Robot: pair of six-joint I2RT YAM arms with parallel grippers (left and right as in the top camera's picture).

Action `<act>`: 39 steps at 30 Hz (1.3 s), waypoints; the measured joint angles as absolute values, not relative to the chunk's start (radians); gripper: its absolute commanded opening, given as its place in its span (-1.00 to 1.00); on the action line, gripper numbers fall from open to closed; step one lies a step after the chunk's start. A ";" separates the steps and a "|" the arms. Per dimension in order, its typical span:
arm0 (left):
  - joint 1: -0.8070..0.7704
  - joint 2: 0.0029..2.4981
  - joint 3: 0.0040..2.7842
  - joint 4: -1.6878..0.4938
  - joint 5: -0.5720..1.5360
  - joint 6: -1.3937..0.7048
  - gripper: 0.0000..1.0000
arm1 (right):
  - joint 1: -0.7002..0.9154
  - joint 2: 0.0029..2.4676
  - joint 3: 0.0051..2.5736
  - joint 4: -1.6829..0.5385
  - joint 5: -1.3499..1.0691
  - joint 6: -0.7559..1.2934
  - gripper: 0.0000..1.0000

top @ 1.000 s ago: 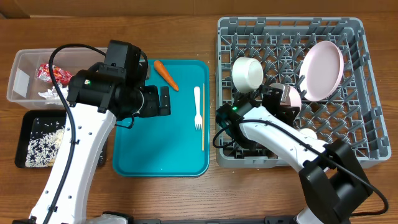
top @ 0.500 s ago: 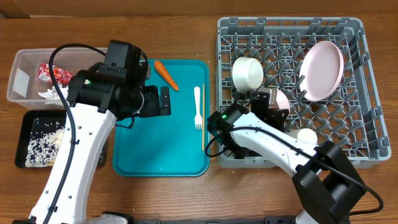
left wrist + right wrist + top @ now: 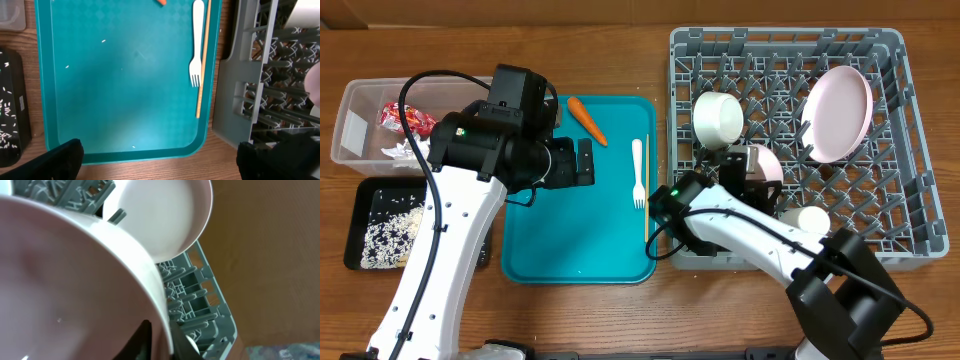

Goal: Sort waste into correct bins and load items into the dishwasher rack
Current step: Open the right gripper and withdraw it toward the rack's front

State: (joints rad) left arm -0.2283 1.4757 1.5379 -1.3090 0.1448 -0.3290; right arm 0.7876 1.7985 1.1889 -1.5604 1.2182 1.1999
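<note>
**Racking of the pale-pink round bowl** in the large grey plastic dishwasher rack. The bowl should be seated between the upright pegs before release, and the right gripper then drawn clear without catching the rim. Whether this gripper grips the bowl cannot be told, since the rim fills its wrist view. The left gripper hangs fully open and empty above the flat teal tray.

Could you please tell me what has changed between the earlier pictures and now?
The right gripper carried the pink bowl slightly left inside the rack; whether it has let go is unclear. The left gripper, fork, carrot and plate stayed put.
</note>
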 measured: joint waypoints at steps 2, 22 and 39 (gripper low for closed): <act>-0.228 1.475 1.538 -1.309 0.145 -0.329 0.99 | 0.810 1.802 1.189 -1.576 1.211 1.197 -0.68; -0.228 1.475 1.538 -1.309 0.145 -0.329 1.00 | 0.887 1.805 1.189 -1.665 1.103 1.229 -0.35; -0.228 1.475 1.538 -1.309 0.145 -0.329 1.00 | 1.067 1.755 1.217 -1.695 0.955 1.308 1.00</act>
State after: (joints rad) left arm -0.2283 1.4754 1.5379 -1.3090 0.1448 -0.3290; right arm 1.0668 1.7554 1.2175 -1.6951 0.9554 1.3083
